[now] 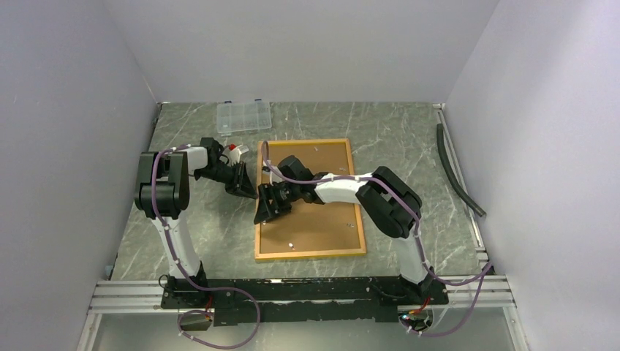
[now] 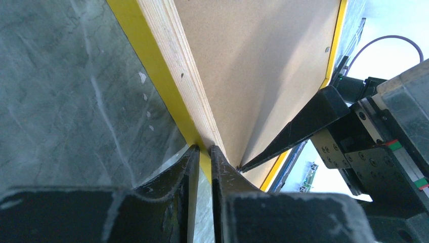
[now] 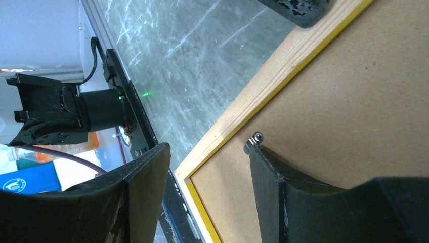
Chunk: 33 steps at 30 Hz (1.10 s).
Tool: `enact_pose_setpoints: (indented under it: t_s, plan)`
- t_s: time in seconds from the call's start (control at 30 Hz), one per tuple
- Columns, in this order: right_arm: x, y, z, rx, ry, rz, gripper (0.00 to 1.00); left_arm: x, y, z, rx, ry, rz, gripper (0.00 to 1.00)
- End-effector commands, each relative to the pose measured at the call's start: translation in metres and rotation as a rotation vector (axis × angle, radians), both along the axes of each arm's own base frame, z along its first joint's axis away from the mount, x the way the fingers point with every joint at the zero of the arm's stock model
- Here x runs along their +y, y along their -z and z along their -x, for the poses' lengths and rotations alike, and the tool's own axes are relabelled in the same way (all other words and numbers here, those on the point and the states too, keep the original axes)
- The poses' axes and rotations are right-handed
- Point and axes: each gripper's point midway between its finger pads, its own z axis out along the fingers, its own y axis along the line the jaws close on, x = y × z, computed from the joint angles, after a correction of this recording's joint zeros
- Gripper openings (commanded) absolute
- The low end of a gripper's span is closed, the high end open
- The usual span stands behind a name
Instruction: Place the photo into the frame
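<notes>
- The frame (image 1: pixel 311 254) lies flat and back-up in the middle of the surface (image 1: pixel 197 234). A brown backing board (image 1: pixel 322 227) sits inside its yellow border.
- The photo shows in no view. It may lie under the board or somewhere out of sight; we cannot tell which.
- Progress, our judgement: undecided. Either the photo is already in and the back is being fastened, or the back has yet to be opened. With the hands working at the edge, fastening or unfastening the board looks like the step in hand.
- The right hand (image 1: pixel 267 208) is at the frame's 9 o'clock edge, jaws wide apart and holding nothing. It straddles the wooden rail: one finger (image 3: pixel 283 187) is over the board with its tip touching a small metal tab (image 3: pixel 254 137), and the other finger (image 3: pixel 146 187) is out over the surface.
- The left hand (image 1: pixel 247 189) sits just outside the same edge, toward 10 o'clock, near the right hand. Its jaws are almost together, with only a slit between them. The tips meet the rail's yellow outer side; we cannot tell whether they nip it.
</notes>
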Motion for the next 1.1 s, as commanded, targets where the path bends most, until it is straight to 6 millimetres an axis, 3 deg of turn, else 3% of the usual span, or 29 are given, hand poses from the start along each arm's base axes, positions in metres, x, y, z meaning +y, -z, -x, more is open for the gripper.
enact_pose_setpoints:
  t_s: [0.0,0.7,1.07]
  plan:
    - [0.007,0.006,0.006,-0.002,-0.032,0.009,0.62,-0.007,-0.008,-0.006,-0.053,0.018,0.015,0.18]
    - [0.020,-0.001,-0.002,-0.034,-0.013,-0.012,0.60,-0.008,-0.015,-0.009,-0.068,0.019,0.014,0.15]
    - [0.039,-0.001,-0.011,-0.057,0.004,-0.026,0.60,-0.007,-0.023,-0.007,-0.080,0.018,0.006,0.16]
